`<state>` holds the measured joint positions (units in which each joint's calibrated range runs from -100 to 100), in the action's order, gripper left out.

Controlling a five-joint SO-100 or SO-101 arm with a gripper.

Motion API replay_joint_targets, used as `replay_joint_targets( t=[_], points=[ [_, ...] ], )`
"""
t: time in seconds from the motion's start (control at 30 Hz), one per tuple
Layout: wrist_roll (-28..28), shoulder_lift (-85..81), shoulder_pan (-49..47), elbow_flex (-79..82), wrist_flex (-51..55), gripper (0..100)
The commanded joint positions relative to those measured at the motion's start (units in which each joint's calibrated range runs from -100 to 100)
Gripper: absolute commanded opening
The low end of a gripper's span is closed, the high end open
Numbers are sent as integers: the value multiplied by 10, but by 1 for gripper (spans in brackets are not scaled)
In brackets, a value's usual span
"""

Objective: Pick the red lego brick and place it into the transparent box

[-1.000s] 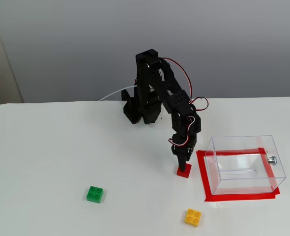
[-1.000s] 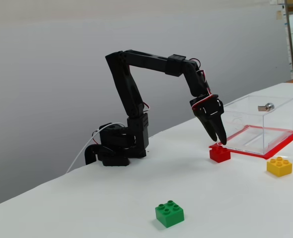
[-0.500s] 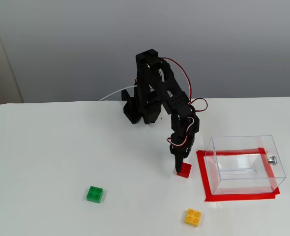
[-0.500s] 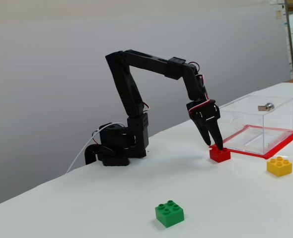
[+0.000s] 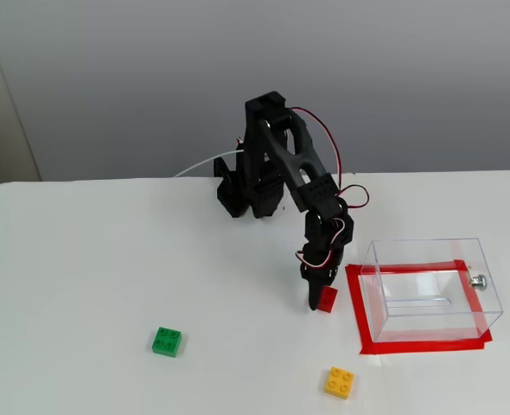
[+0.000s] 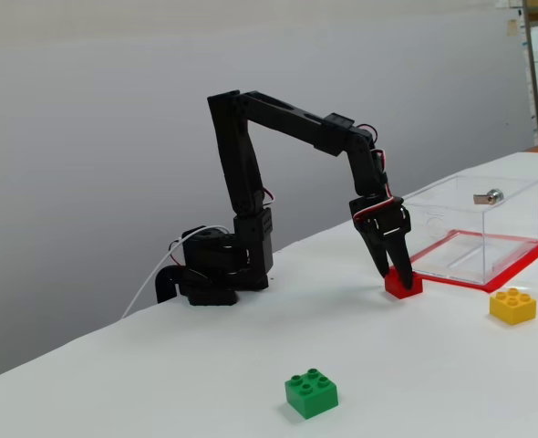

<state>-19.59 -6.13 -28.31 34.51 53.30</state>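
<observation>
The red lego brick (image 5: 328,299) (image 6: 406,286) lies on the white table just left of the transparent box (image 5: 429,286) (image 6: 474,223), and it looks slightly tilted. My gripper (image 5: 315,299) (image 6: 392,273) points straight down with its tips at the brick's left side, touching it. The fingers stand close together. I cannot make out whether they clamp the brick. The box stands inside a red tape outline (image 5: 356,311) and has nothing in it; a silver knob (image 5: 478,279) sits on its right wall.
A green brick (image 5: 168,341) (image 6: 311,393) lies at the front left in a fixed view. A yellow brick (image 5: 340,382) (image 6: 512,306) lies in front of the box. The arm's black base (image 5: 248,194) (image 6: 212,272) stands at the back.
The gripper has come down from just above the red brick to table level at its left side. The brick has shifted slightly and now looks tilted.
</observation>
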Motion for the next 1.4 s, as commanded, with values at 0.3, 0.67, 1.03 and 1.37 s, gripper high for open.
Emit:
replay_joint_targets(
  t=[0.3, 0.67, 1.03, 1.37],
  points=[
    [2, 26, 1, -32, -6, 25],
    [2, 27, 1, -29, -21, 23],
    [2, 27, 1, -27, -21, 10],
    [2, 2, 5, -76, 16, 10]
  ],
)
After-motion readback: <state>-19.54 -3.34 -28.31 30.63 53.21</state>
